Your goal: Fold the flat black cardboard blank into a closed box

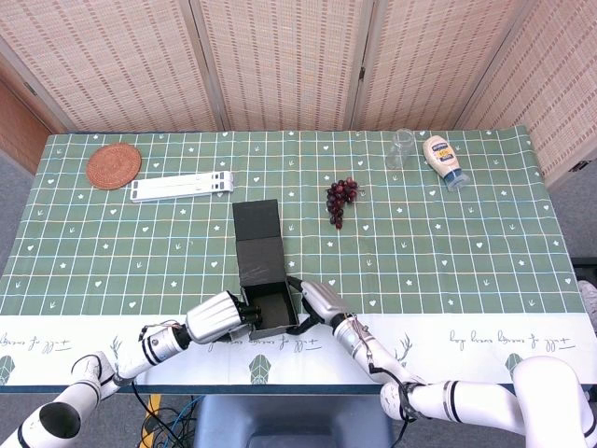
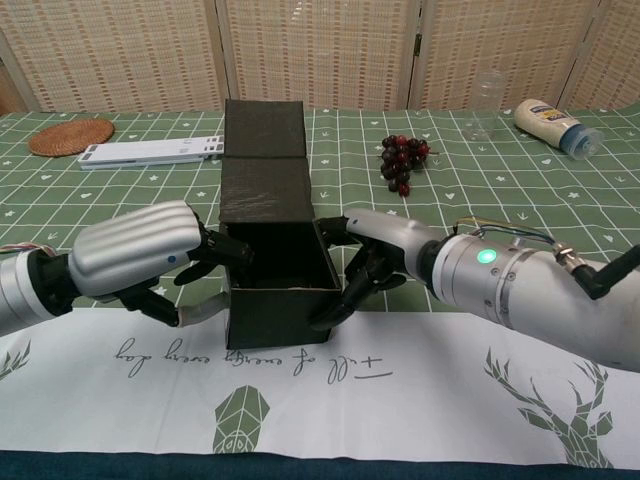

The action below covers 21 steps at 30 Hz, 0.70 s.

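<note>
The black cardboard box (image 2: 275,270) sits at the near edge of the table (image 1: 485,233), on the border between the green checked cloth and its white printed strip. Its walls are already up and its top is open. From my head view I see nothing inside but a dark interior. The long lid flap (image 1: 258,245) runs from the far wall away from me, creased across its middle, with the far half tilted up.

I have my left hand (image 2: 140,255) pressed against the box's left wall, with the dark fingers (image 2: 225,250) curled onto the wall near its rim and the thumb low on the near corner. My right hand (image 2: 375,250) is on the opposite wall, its fingers (image 2: 345,290) spread down the right side and touching the cardboard. Between them the two hands hold the box.

Further back on the table, a bunch of dark grapes (image 1: 340,198) lies just right of the lid flap. An empty clear glass (image 1: 401,147) stands upright near the far edge, and a mayonnaise squeeze bottle (image 1: 442,160) lies on its side just beside it. On the far left are a round woven coaster (image 1: 114,165) and a flat white folding stand (image 1: 181,187).
</note>
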Tool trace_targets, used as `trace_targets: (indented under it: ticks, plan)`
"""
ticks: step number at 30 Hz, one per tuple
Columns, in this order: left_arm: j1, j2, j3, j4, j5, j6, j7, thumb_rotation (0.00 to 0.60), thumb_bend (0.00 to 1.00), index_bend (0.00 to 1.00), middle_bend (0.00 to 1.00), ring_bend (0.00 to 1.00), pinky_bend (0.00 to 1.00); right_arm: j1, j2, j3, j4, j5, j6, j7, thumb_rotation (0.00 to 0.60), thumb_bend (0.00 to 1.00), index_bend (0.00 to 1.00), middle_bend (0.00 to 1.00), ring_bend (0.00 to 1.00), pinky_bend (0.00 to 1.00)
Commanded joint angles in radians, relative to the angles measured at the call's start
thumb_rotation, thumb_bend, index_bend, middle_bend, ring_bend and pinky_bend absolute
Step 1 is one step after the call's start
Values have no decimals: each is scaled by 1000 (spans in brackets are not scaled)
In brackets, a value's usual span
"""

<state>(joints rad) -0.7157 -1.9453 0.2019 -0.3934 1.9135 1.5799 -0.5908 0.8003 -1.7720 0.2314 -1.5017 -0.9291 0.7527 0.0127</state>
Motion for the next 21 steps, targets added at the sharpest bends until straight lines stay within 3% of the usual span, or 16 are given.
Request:
trace_targets:
  ticks: [1,21]
  plan:
    - [0,-1,2,2,-3,3,-2,600,143,604,520,698,905,0,0,-1,-1,0,3,-2,600,477,275,425,857,1000]
    - [0,8,2,-7,-34,19,-12,600,143,606,529,705,899,-15,8,5,-8,-27,14,32,600,476,263,425,857,1000]
